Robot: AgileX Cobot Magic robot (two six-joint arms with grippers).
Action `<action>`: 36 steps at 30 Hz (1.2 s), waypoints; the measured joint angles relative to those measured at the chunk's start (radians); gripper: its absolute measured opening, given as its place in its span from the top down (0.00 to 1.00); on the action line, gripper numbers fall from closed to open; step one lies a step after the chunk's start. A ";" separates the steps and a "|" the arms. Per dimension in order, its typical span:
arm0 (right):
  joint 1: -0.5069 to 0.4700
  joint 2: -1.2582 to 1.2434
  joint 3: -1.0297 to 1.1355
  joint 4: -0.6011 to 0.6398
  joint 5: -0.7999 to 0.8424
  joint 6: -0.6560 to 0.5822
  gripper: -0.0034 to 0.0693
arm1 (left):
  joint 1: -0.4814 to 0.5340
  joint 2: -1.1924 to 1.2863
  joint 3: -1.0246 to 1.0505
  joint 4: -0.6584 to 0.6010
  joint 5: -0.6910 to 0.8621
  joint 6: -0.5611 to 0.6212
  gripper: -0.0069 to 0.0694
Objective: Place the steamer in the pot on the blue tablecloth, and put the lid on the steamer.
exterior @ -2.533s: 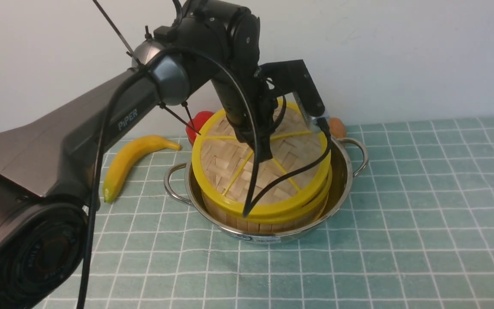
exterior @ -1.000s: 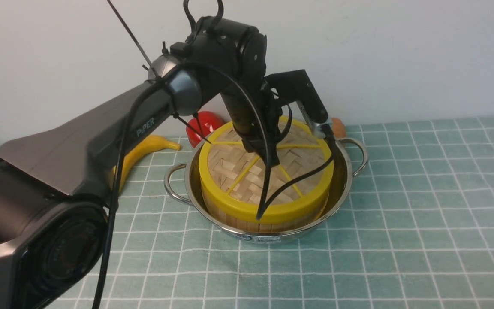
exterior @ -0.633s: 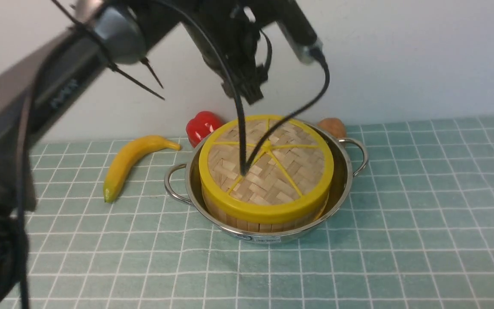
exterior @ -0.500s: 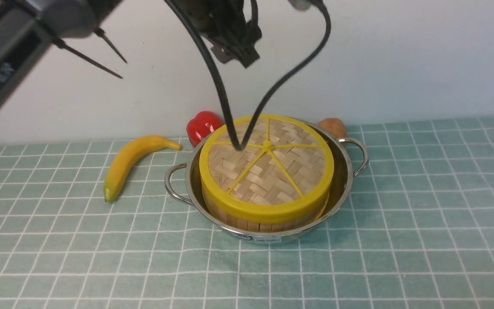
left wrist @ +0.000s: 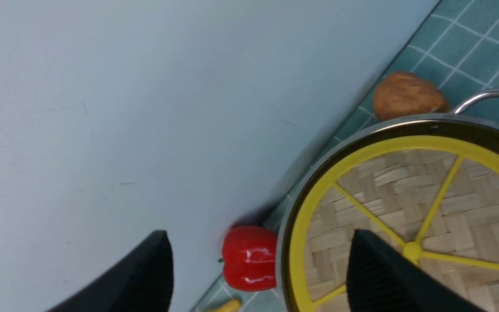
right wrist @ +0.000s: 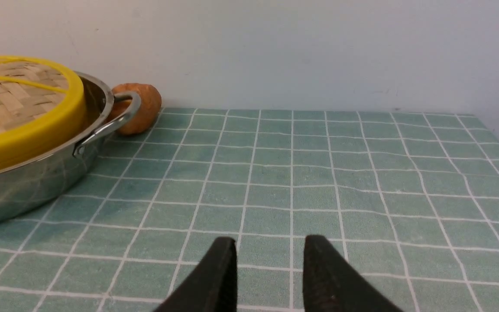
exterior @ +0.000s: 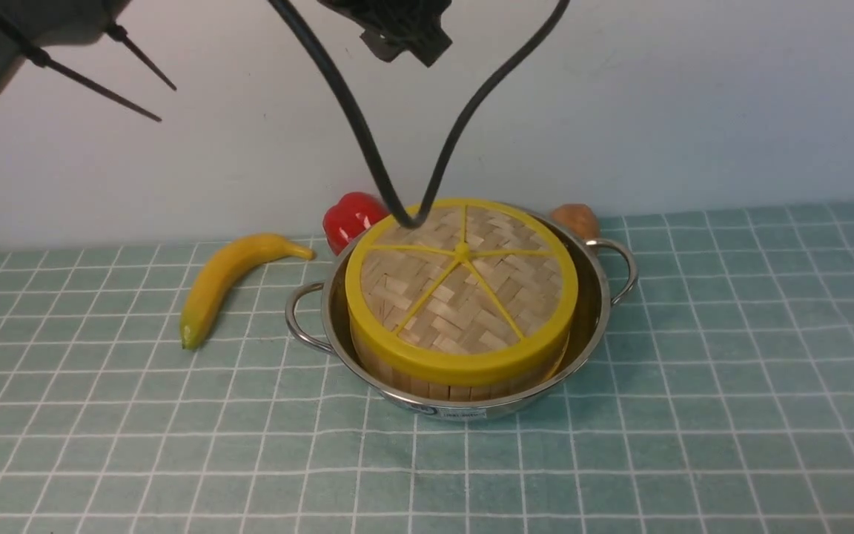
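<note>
From my console I list, large to small: blue tablecloth (exterior: 694, 371); pot (exterior: 590, 326), rigid, slippery, best taken by its handles; steamer (exterior: 427, 382) inside; light, stiff lid (exterior: 464, 289) seated on top; left claw (left wrist: 254, 268) wide open, empty; right claw (right wrist: 269, 273) part-open, empty.

The left gripper (left wrist: 256, 264) was held high at the frame's top edge, jaws spread wide and empty; the right gripper (right wrist: 269, 268) was kept low, jaws parted, nothing between them.
</note>
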 joint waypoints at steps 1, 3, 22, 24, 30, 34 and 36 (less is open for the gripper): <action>0.000 0.000 0.000 0.000 0.000 0.000 0.62 | 0.003 -0.011 0.027 -0.008 -0.018 -0.007 0.26; 0.000 0.000 0.000 0.000 0.000 0.000 0.62 | 0.008 -0.066 0.118 -0.032 -0.066 -0.017 0.26; 0.000 0.000 0.000 0.000 0.000 0.000 0.62 | 0.618 -1.417 1.892 -0.342 -0.910 -0.286 0.26; 0.000 0.000 0.000 0.000 0.000 0.000 0.62 | 0.633 -1.524 1.964 -0.342 -0.890 -0.286 0.26; 0.000 0.000 0.000 0.000 0.000 0.000 0.62 | 0.636 -1.774 2.100 -0.316 -0.766 -0.282 0.26; 0.000 0.000 0.000 0.000 0.000 0.000 0.62 | 0.636 -1.801 2.110 -0.305 -0.728 -0.280 0.26; 0.000 0.000 0.000 0.000 0.000 0.000 0.62 | 0.636 -1.801 2.110 -0.301 -0.728 -0.279 0.26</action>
